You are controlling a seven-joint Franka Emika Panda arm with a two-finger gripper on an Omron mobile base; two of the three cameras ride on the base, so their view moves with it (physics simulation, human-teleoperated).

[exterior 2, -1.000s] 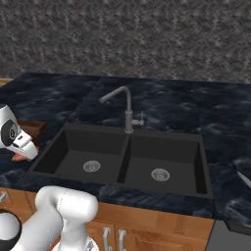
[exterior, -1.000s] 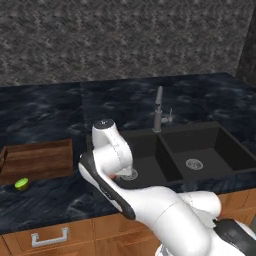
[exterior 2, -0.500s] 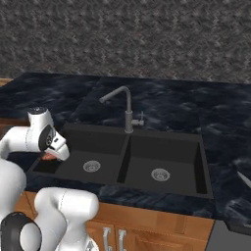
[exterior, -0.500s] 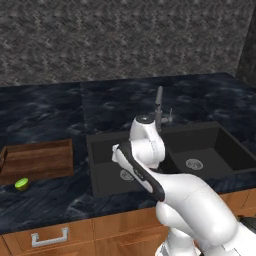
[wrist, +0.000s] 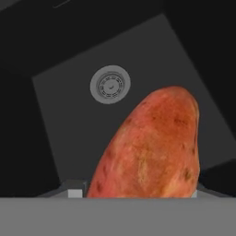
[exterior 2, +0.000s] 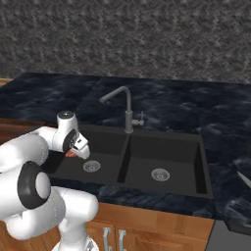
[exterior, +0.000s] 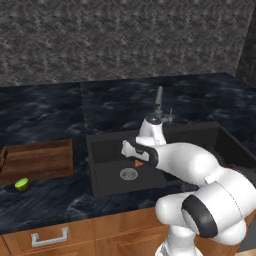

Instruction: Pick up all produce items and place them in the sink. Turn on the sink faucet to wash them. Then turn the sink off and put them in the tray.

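At the far left, the round yellow-green produce piece [exterior: 21,184] is lying on the dark counter [exterior: 50,115], just beside the near edge of the wooden tray [exterior: 37,160]. Further right, the gripper [exterior: 137,159] is hanging over the left basin of the black sink [exterior: 107,175], clamped on the orange-red elongated produce piece [wrist: 152,147]. Its long axis is running crosswise to the gripper's line, its rounded free end sticking out sideways over the basin beside the silver drain [wrist: 110,85]. The faucet [exterior 2: 125,105] is standing behind the basins' divider.
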